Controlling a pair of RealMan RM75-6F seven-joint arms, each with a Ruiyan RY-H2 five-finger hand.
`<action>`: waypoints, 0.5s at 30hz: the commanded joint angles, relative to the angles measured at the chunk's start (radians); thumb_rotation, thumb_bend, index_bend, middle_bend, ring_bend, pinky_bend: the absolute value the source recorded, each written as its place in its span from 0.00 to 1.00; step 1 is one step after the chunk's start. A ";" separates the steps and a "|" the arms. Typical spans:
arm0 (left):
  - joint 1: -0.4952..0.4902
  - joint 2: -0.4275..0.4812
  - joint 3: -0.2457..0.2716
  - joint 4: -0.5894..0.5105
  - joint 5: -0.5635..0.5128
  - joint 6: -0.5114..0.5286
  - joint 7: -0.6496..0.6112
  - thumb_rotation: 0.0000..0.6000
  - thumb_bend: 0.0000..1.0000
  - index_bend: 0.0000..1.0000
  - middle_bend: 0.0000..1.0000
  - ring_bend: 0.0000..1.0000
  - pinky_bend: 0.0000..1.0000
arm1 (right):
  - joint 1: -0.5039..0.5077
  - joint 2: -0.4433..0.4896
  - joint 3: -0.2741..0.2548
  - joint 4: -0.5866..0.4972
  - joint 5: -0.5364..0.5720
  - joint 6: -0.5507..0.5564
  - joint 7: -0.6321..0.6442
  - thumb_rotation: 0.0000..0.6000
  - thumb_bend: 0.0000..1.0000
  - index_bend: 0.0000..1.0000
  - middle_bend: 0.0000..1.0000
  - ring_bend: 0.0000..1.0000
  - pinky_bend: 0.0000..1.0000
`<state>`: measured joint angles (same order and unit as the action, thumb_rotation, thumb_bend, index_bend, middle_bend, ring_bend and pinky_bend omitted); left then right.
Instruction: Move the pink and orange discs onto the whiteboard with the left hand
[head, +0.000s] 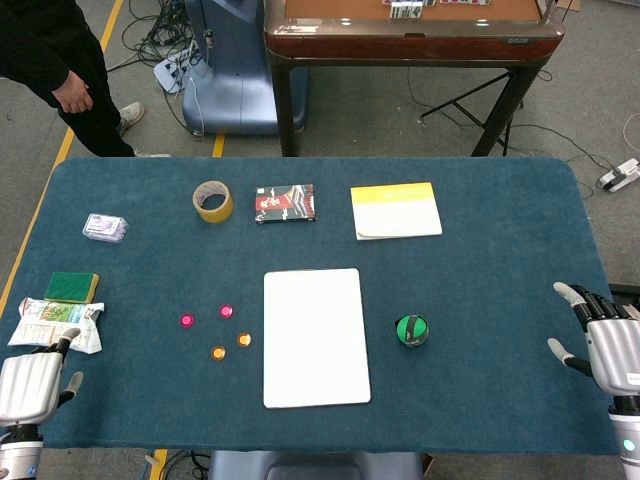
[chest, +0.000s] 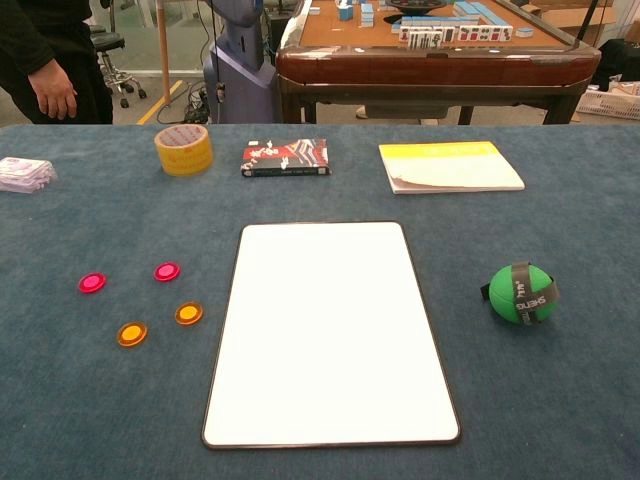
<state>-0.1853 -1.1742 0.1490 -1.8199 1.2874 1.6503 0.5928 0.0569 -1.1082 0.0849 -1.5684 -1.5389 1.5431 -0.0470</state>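
Observation:
Two pink discs (head: 226, 311) (head: 186, 321) and two orange discs (head: 244, 340) (head: 218, 353) lie on the blue cloth just left of the whiteboard (head: 314, 336). The chest view shows the same pink discs (chest: 167, 271) (chest: 92, 282), orange discs (chest: 188, 314) (chest: 132, 334) and the bare whiteboard (chest: 330, 330). My left hand (head: 30, 388) hangs at the table's near left corner, far from the discs, holding nothing, fingers slightly apart. My right hand (head: 605, 340) hovers at the right edge with fingers spread and nothing in it.
A green ball (head: 412, 330) sits right of the whiteboard. A tape roll (head: 213, 201), a dark packet (head: 285, 203) and a yellow-white booklet (head: 396, 210) line the far side. A sponge (head: 72, 287), a wrapped packet (head: 60, 322) and a small pouch (head: 105, 228) lie at the left. A person (head: 60, 70) stands beyond.

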 joint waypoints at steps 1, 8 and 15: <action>0.006 0.001 -0.008 0.004 0.006 -0.021 -0.002 1.00 0.28 0.33 0.56 0.59 0.81 | 0.001 -0.002 0.000 -0.001 0.004 -0.002 -0.005 1.00 0.14 0.20 0.25 0.27 0.40; 0.002 0.003 -0.032 0.014 0.056 -0.066 -0.051 1.00 0.28 0.33 0.56 0.59 0.81 | -0.011 -0.005 -0.003 0.000 -0.001 0.022 -0.003 1.00 0.14 0.20 0.25 0.27 0.40; -0.087 0.053 -0.075 -0.055 0.056 -0.242 -0.087 1.00 0.28 0.33 0.55 0.60 0.81 | -0.009 -0.005 -0.001 0.000 -0.001 0.020 -0.005 1.00 0.14 0.20 0.25 0.27 0.40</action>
<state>-0.2345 -1.1439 0.0934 -1.8438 1.3387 1.4636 0.5172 0.0479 -1.1137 0.0836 -1.5679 -1.5395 1.5631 -0.0514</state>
